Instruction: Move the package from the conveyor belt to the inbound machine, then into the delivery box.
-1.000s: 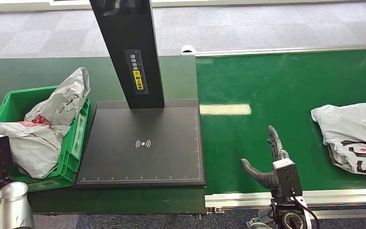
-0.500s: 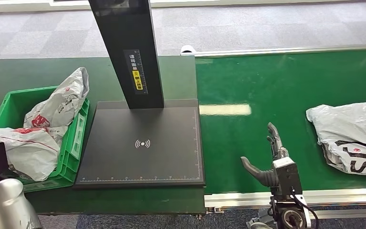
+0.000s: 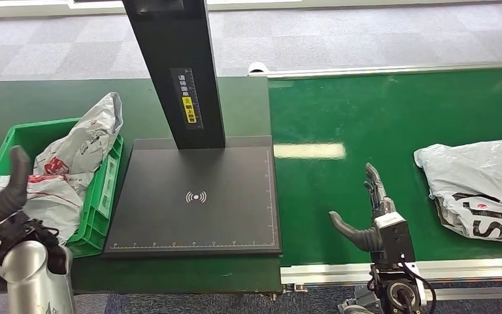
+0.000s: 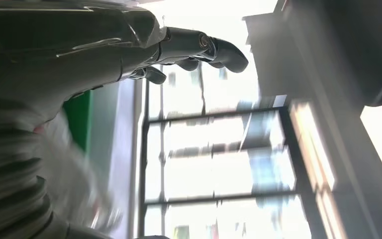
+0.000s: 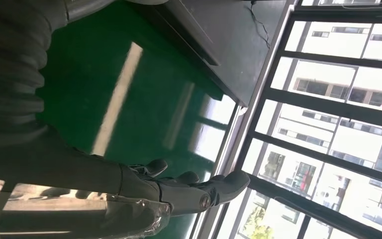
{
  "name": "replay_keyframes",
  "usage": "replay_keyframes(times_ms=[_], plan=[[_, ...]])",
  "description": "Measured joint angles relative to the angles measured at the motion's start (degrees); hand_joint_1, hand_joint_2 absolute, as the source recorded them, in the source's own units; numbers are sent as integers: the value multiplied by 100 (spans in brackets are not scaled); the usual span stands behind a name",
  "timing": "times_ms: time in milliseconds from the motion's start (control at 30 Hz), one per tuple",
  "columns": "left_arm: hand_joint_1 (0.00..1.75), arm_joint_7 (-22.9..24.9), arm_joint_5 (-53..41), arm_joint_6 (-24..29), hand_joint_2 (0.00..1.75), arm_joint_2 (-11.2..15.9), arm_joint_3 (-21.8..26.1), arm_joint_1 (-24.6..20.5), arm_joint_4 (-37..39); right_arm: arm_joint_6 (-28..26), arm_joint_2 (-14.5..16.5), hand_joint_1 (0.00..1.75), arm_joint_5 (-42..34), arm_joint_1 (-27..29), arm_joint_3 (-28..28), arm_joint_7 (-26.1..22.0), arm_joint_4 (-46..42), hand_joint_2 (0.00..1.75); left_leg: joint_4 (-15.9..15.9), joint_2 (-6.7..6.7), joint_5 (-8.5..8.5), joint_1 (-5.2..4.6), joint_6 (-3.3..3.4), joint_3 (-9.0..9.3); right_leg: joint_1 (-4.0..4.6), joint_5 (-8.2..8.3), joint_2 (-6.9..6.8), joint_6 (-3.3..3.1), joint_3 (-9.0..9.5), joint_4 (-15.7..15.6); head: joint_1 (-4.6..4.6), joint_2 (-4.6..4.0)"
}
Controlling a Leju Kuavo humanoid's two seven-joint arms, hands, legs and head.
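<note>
Package (image 3: 478, 195) placement is on the belt (image 3: 366, 124), right of the right hand (image 3: 371, 219), long axis left-right. Right hand is held open and empty, nearer than the open left hand (image 3: 6, 196).

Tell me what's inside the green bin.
Two grey packages fill the bin, spilling over its rim. The floor of the bin and anything beneath them is covered.

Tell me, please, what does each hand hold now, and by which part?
Nothing is held. The left hand and the right hand have spread, empty fingers.
</note>
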Motion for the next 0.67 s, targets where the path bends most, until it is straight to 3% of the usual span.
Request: replay_keyframes(times_ms=[33,100,200,333,500,667], plan=[[0,163,291,-506,0,31,-168,13,141,20,-2,0,-1,-49,20,-26,42,175,0,2,0,0,0,1,0,1,1,0,1,0,-1,0],[0,323,627,-1021,0,55,-334,26,308,27,-3,0,-2,-112,47,-64,97,175,0,4,0,0,0,2,0,3,2,-1,2,0,-1,0],[0,388,824,-1249,0,54,-539,41,567,58,-1,0,-52,-180,79,-90,170,175,0,6,1,0,0,4,0,3,3,-1,1,0,1,0],[0,407,1105,-2029,175,68,-1681,74,1885,476,-15,0,-395,-362,302,-258,402,175,2,10,-1,0,0,-2,0,3,4,1,-6,1,-1,0],[0,296,1077,-2337,175,72,-2188,73,2229,752,-44,0,-724,-458,360,-348,394,175,2,11,-2,0,0,-4,0,3,5,1,-8,0,0,0],[0,287,1073,-2349,175,85,-2342,73,2360,789,-51,0,-748,-491,374,-347,387,175,2,10,-1,0,0,-2,0,4,5,1,-7,0,0,0]])
